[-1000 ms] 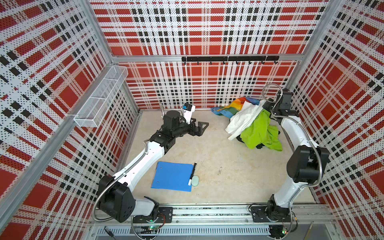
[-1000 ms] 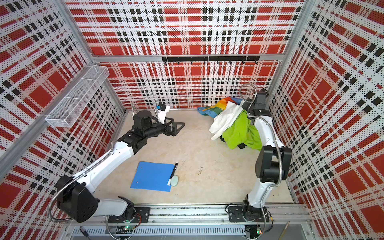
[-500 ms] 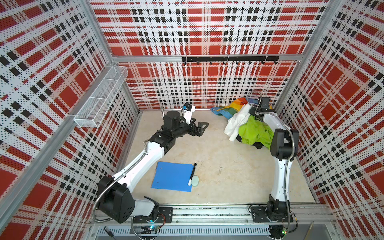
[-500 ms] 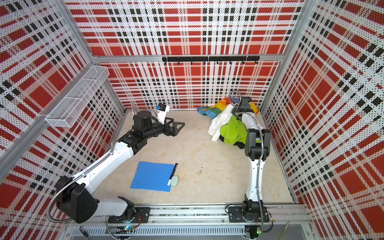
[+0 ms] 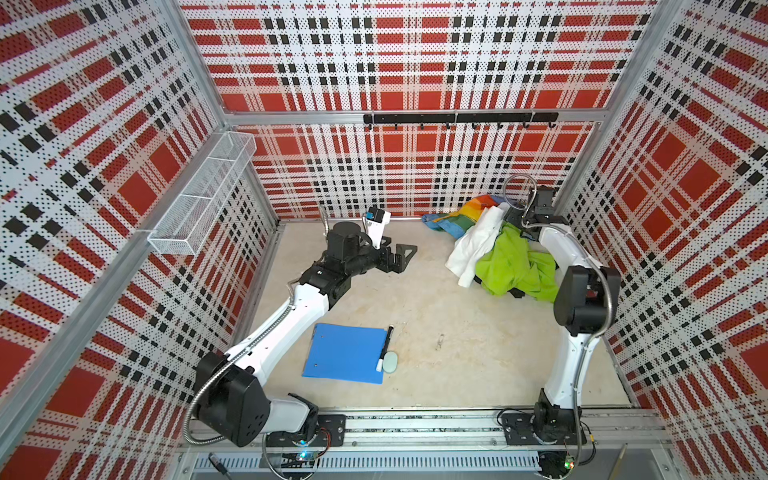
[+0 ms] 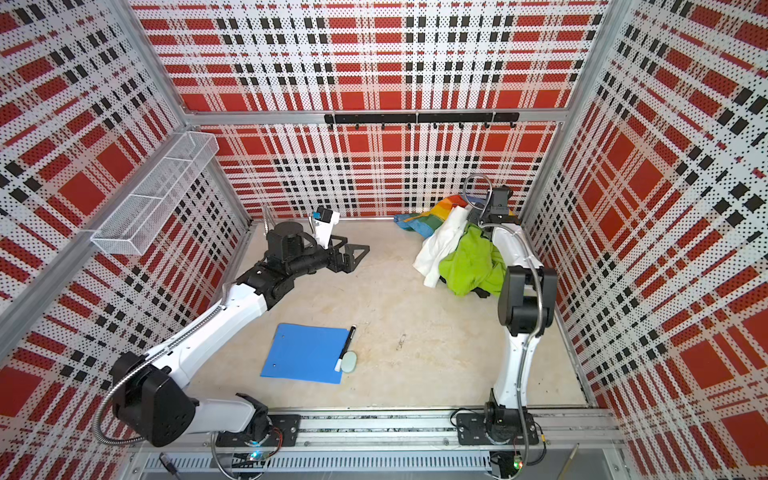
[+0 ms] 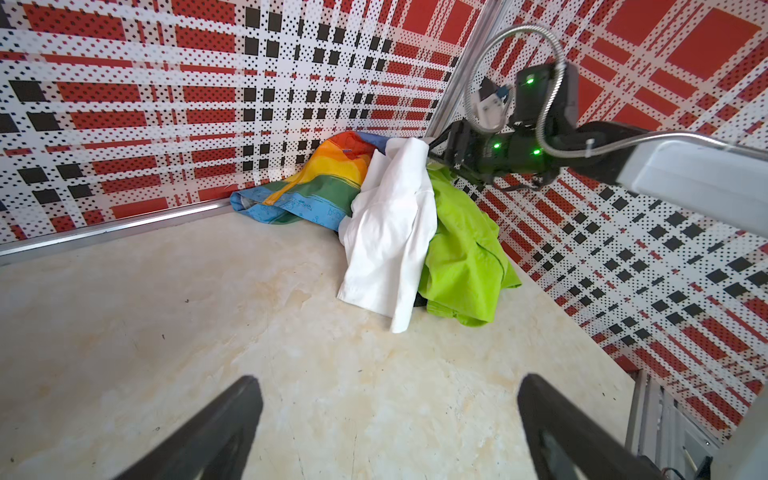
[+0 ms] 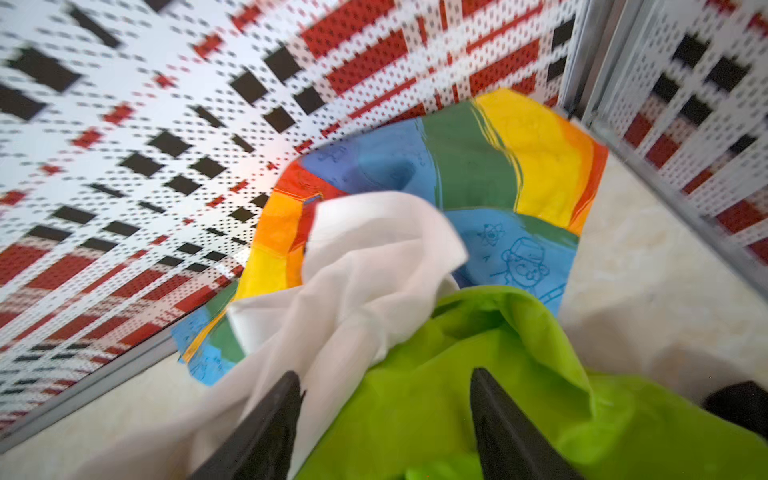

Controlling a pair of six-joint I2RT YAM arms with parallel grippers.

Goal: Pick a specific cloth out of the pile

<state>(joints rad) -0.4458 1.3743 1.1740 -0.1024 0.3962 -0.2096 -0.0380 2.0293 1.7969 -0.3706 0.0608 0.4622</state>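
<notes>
The pile [image 5: 494, 245] [image 6: 455, 245] lies in the back right corner: a white cloth [image 5: 478, 241] [image 7: 386, 232] and a lime-green garment [image 5: 515, 266] [image 8: 457, 395] over a rainbow-striped fabric [image 5: 465, 214] [image 8: 478, 166]. The black cloth is mostly hidden under the green; only dark edges show [image 5: 516, 293] [image 7: 419, 301]. My right gripper [image 5: 513, 216] [image 6: 473, 214] [image 8: 382, 374] hovers open just above the pile's back, with white and green fabric below its fingers and nothing held. My left gripper [image 5: 397, 249] [image 7: 388, 378] is wide open over bare floor, well left of the pile.
A blue folder [image 5: 345, 353] with a black marker [image 5: 384, 348] and a pale oval disc [image 5: 390, 360] lies at front left. A wire basket [image 5: 203, 195] hangs on the left wall and a hook rail [image 5: 457, 118] on the back wall. Walls hem the pile closely.
My right gripper was shut on lifted white and green fabric; it has opened and the fabric has dropped back on the pile. The right elbow swung about. The left arm stayed still.
</notes>
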